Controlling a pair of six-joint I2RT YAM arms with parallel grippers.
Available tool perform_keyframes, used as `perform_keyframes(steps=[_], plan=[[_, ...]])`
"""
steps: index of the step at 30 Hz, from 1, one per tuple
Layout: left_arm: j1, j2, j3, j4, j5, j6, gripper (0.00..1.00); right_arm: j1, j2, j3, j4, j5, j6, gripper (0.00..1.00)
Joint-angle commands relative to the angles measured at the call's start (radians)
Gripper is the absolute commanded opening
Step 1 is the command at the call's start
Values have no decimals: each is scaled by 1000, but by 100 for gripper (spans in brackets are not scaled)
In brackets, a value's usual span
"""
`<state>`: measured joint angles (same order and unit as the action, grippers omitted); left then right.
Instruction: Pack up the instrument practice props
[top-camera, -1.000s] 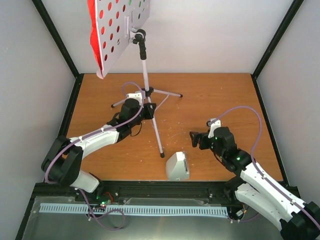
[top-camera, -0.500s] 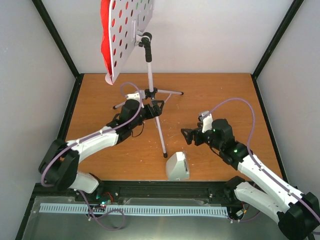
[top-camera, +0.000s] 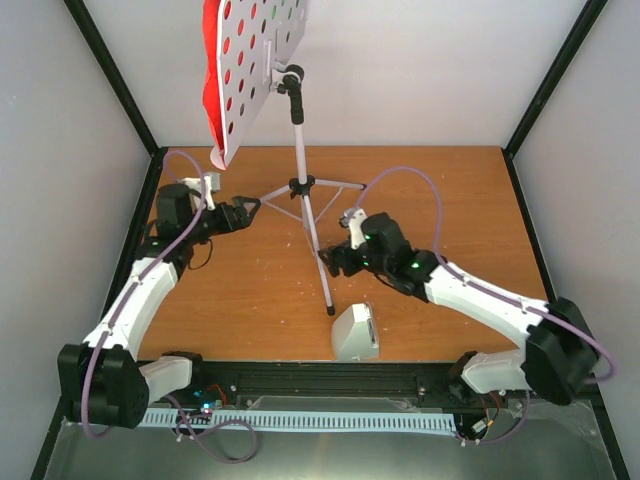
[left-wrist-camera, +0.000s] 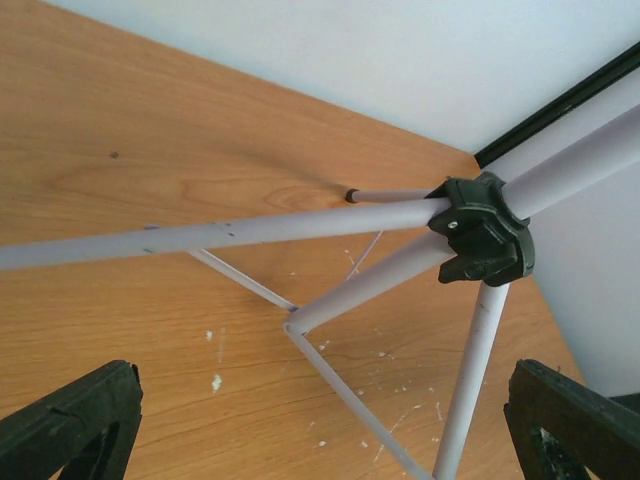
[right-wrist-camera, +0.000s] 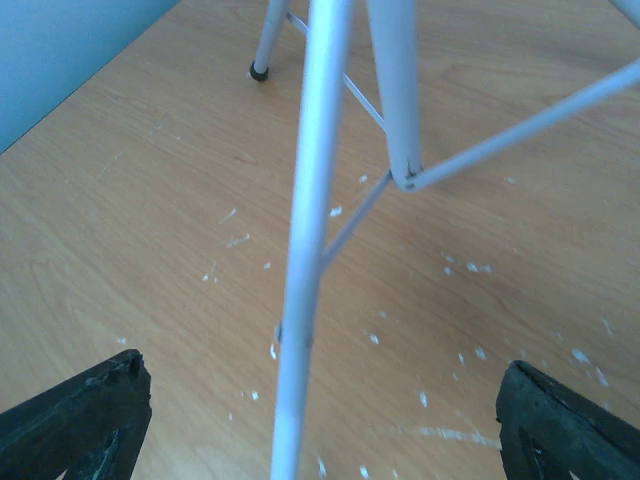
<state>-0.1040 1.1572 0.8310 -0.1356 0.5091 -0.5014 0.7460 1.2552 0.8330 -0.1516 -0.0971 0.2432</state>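
One music stand (top-camera: 262, 75), one metronome (top-camera: 355, 333)

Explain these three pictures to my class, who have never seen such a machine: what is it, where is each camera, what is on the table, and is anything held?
The machine is two white robot arms fixed at the near edge of a wooden table. The wide picture looks down from above and behind them. The other two come from small cameras, one on each wrist; the black shapes in their bottom corners are that arm's own fingers. On the table are a music stand on a silver tripod, its white holed desk carrying a red sheet, and a small white metronome. The left gripper and the right gripper are both open near the tripod legs. Nothing is held.
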Motion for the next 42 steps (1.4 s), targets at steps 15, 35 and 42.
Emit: perform_keyframes(steps=[15, 35, 42], plan=[[49, -151, 45, -186, -306, 357, 99, 95, 499, 418, 66, 284, 16, 23], [-68, -37, 49, -140, 155, 363, 95, -191, 171, 72, 163, -441, -335, 3], [-141, 43, -21, 130, 387, 236, 94, -260, 105, 30, 64, -582, -467, 3]])
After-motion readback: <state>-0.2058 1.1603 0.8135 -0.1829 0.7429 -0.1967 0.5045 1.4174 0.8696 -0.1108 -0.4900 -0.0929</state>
